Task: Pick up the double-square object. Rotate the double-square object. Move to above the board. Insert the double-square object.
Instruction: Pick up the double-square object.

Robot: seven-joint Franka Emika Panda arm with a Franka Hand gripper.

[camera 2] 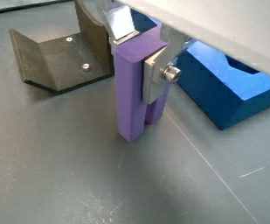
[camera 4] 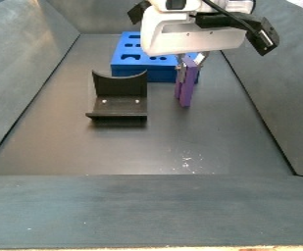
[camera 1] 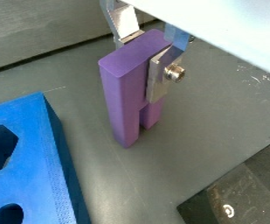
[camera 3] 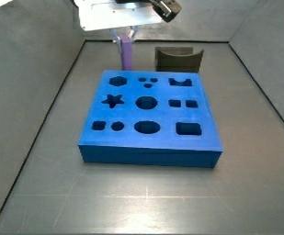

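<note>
My gripper (camera 2: 152,54) is clamped on the double-square object (camera 2: 137,87), upright beside the board (camera 2: 232,87), its lower end at the floor. Lift straight up, clear the board's edge before rotating, keep squeeze firm.

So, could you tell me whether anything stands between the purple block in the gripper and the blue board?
Nothing visible does. The gripper holds the double-square object upright beside the board, only bare floor between them. The dark holder sits off to the other side.

1 purple block (camera 2: 134,92), 1 blue board (camera 3: 153,119), 1 holder (camera 4: 117,97), 1 end effector (camera 1: 148,54).
</note>
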